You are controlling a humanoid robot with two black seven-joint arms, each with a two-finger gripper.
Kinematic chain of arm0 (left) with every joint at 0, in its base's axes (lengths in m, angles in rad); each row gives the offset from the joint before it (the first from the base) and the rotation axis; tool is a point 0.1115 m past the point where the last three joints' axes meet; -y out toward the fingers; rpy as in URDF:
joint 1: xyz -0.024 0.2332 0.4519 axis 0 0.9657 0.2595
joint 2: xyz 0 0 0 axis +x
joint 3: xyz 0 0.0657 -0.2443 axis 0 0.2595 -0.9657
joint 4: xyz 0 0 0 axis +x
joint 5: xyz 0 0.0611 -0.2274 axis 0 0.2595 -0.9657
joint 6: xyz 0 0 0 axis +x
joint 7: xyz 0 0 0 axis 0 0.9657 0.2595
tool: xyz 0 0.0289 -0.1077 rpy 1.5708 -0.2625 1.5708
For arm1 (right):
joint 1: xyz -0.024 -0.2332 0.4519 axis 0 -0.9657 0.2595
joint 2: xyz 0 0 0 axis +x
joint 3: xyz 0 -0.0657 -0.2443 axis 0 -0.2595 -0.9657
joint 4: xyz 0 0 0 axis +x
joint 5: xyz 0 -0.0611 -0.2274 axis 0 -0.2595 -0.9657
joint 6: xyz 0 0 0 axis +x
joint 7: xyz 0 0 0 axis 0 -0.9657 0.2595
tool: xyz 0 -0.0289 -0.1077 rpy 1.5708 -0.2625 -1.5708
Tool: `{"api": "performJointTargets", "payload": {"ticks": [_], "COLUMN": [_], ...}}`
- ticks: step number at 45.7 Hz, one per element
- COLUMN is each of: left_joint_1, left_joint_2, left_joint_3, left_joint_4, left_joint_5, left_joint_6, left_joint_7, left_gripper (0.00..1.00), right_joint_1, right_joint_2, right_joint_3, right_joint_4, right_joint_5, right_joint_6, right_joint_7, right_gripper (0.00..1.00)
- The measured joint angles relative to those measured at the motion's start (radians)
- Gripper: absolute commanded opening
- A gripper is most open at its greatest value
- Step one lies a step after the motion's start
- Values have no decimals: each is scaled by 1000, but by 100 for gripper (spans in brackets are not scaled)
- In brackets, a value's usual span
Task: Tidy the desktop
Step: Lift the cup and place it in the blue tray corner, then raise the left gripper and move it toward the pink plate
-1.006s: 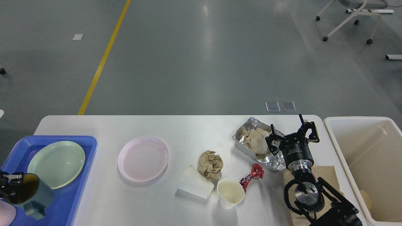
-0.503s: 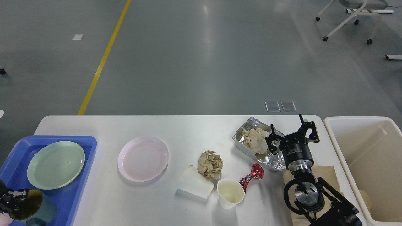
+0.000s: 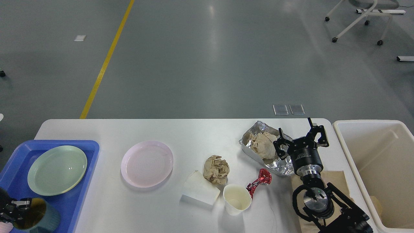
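The white desktop (image 3: 194,136) fills the near scene before a grey floor with a yellow line (image 3: 105,61); the right gripper (image 3: 301,137) hovers spread near the foil (image 3: 258,129), the left gripper (image 3: 14,207) grips a mug (image 3: 35,215); its small label is unreadable.

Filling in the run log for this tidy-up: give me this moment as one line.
left gripper: on teal mug, over blue tray | right gripper: open, by foil tray | desktop: pink plate, cups, wrappers left

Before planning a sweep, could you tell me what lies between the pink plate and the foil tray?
In the head view, a crumpled brown paper ball, a white napkin pad and a paper cup lie between pink plate and foil tray.
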Motion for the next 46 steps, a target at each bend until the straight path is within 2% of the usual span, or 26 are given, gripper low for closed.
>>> {"api": "performJointTargets", "payload": {"ticks": [2,7,10,13,15,19,38,41,46], "left_joint_1": [4,6,6,7,7,9,-8,-37,-164], "left_joint_2": [0,0,0,1,1,1,11,10,-9], "left_joint_3": [-5,-9,-9,-9,-9,-7,16,39,140], "left_joint_4": [4,7,7,7,7,7,4,2,-12], "left_joint_5": [0,-1,-8,-14,-16,-18,-19,-19,-26], "left_joint_6": [1,2,5,10,12,7,-36,-59,-130], "left_joint_7": [1,12,14,9,9,4,10,12,10], "left_gripper": [18,60,68,82,87,93,95,95,95], "right_joint_1": [0,0,0,0,0,0,0,0,0], "right_joint_2": [0,0,0,0,0,0,0,0,0], "right_joint_3": [0,0,0,0,0,0,0,0,0], "right_joint_4": [0,0,0,0,0,0,0,0,0], "right_joint_5": [0,0,0,0,0,0,0,0,0], "right_joint_6": [0,0,0,0,0,0,0,0,0], "right_joint_7": [0,0,0,0,0,0,0,0,0], "right_gripper": [100,100,100,100,100,100,100,100,100]}}
